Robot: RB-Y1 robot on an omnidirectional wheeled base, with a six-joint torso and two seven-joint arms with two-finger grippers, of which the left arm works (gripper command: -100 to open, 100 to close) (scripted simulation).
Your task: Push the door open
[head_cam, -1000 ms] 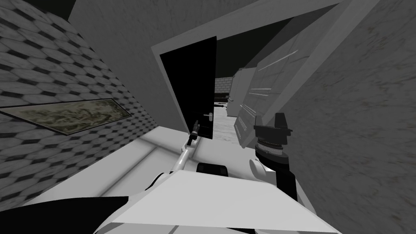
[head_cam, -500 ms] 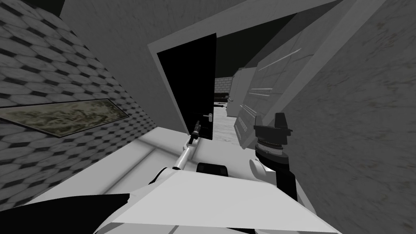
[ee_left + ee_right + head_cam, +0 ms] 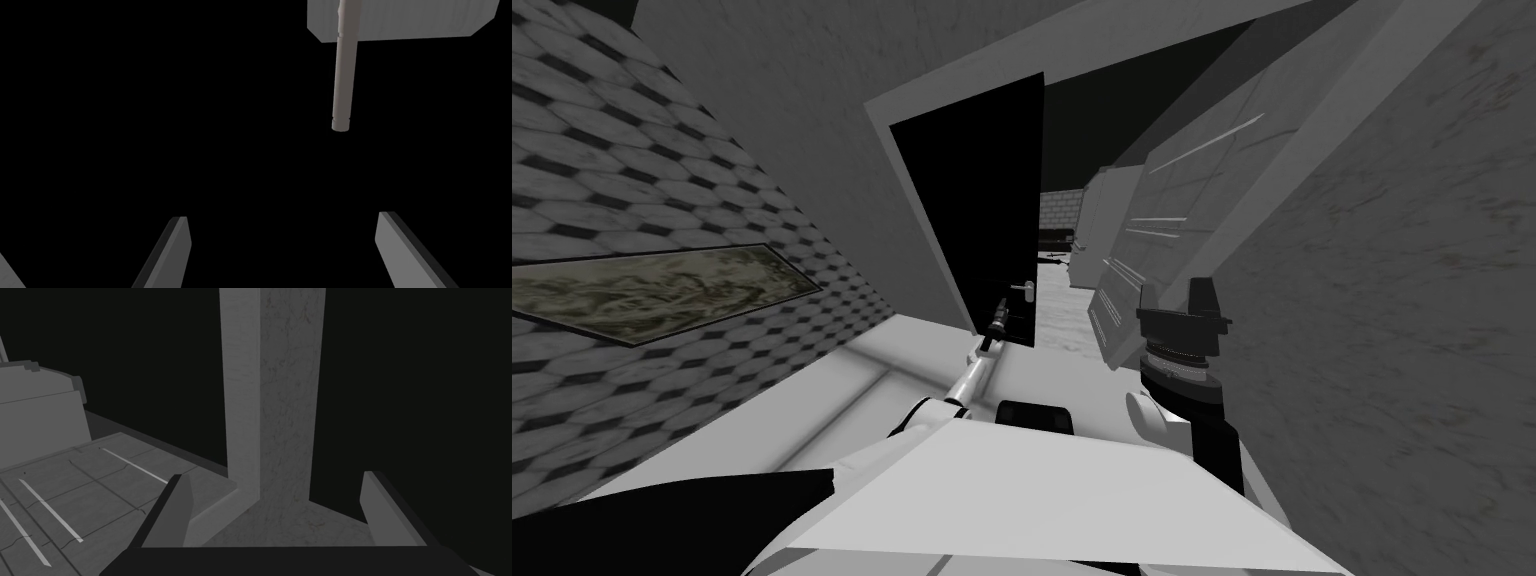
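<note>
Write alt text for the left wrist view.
The open left gripper faces a flat black door close up. A pale lever handle on a grey plate sits ahead of the gripper, off to one side, untouched.

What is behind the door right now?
Past the black door's free edge I see pale floor, grey cabinets with bar handles and a far tiled wall. The panel itself covers whatever lies directly behind it.

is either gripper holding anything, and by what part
Nothing is held. The left gripper is open, facing the black door; the handle lies ahead of it, ungrasped. The right gripper is open and empty too.
</note>
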